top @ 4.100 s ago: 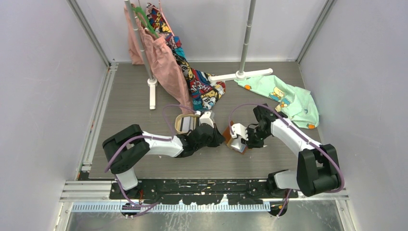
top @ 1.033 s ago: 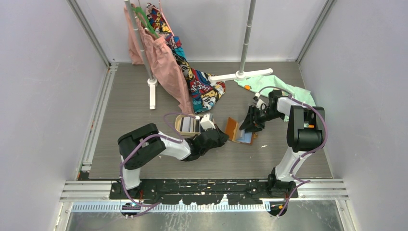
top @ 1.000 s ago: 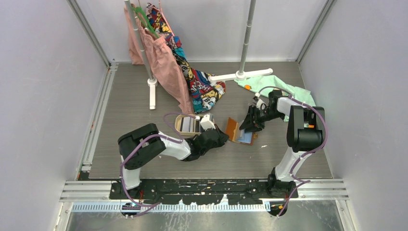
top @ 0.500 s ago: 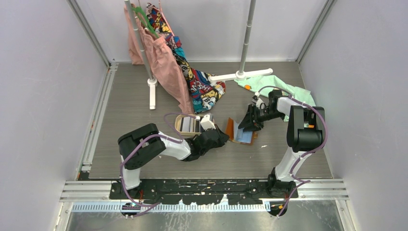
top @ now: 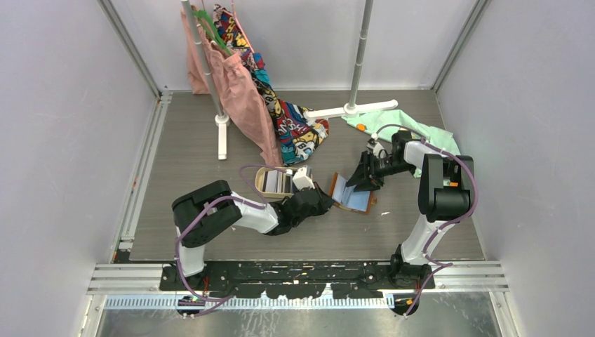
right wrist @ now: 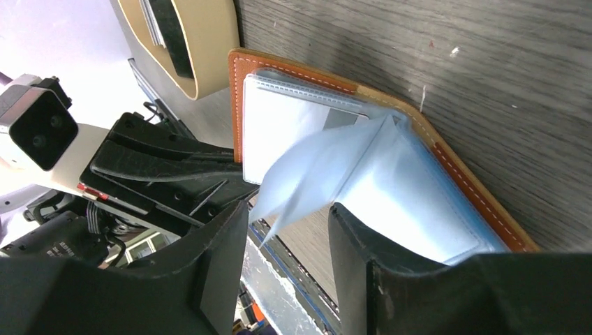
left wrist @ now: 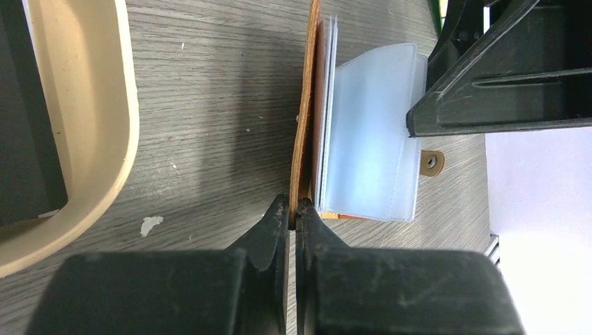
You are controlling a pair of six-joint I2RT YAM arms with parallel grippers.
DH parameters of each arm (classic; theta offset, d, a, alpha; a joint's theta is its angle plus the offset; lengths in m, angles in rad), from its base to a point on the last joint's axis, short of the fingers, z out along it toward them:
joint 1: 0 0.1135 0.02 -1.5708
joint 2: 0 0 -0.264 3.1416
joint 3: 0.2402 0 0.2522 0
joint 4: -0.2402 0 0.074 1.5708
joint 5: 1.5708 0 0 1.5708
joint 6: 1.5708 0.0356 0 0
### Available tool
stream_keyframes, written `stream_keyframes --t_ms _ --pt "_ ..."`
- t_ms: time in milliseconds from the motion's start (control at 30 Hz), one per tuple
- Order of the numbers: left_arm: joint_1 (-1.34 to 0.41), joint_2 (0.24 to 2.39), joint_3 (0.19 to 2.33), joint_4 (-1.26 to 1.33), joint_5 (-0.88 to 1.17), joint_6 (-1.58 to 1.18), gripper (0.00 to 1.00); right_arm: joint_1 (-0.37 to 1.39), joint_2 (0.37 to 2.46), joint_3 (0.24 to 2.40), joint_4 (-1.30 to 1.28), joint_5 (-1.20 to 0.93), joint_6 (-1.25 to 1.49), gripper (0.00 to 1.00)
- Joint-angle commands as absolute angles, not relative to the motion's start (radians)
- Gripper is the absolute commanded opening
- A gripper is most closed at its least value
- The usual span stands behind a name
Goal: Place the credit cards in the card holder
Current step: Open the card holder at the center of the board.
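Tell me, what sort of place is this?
Probably a robot test cell: white panel walls box in the table, a left arm and right arm are bolted at its edge, and a clothes rack and card holder serve as props.

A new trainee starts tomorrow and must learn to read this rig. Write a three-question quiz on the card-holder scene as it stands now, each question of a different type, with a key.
1. True or false: the left gripper is shut on the edge of the card holder.
2. Where do the loose credit cards lie? A) in the oval tray B) on the green cloth C) hanging on the clothes rack
3. Name what passes between the fingers of the right gripper.
Key: 1 true; 2 A; 3 a clear plastic sleeve of the holder.
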State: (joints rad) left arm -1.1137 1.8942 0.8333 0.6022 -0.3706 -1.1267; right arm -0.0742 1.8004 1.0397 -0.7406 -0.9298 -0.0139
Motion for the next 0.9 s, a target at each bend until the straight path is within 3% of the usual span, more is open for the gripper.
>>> stream_keyframes --t_ms 0,267,867 --pt "-1.123 1.887 0.85 0.647 -0.376 -1.126 0.0 -0.077 1.796 1.07 -0.751 -0.889 -0.029 0.49" --pt "-1.123 1.882 0.85 0.646 -0.376 -1.112 0.0 -0.077 1.791 1.075 -0.751 -0.729 -0.032 0.27" --pt "-1.124 1.859 0.838 0.68 -0.359 -1.055 0.0 -0.077 1.748 1.109 -0.815 -0.588 -0.117 0.06"
